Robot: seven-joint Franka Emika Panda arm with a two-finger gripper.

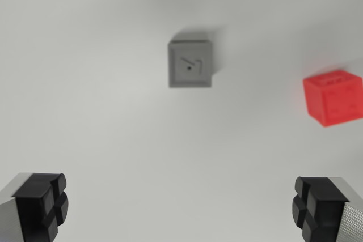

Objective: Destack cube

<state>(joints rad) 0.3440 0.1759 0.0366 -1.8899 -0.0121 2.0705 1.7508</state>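
Two cubes sit apart on a plain pale grey-white surface [113,140] that fills the frame; no room shows beyond it; the grey cube [190,64] lies just above centre, a dark mark on its top; the red cube [333,97] sits at the right edge, slightly blurred; the gripper [181,211] spans the bottom corners, its jaws spread wide, holding nothing.

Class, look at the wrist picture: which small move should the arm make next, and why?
Probably descend toward the grey cube, keeping it centred. The tool is open, empty and well above the surface, and the red cube sits apart at the wrist view's right.
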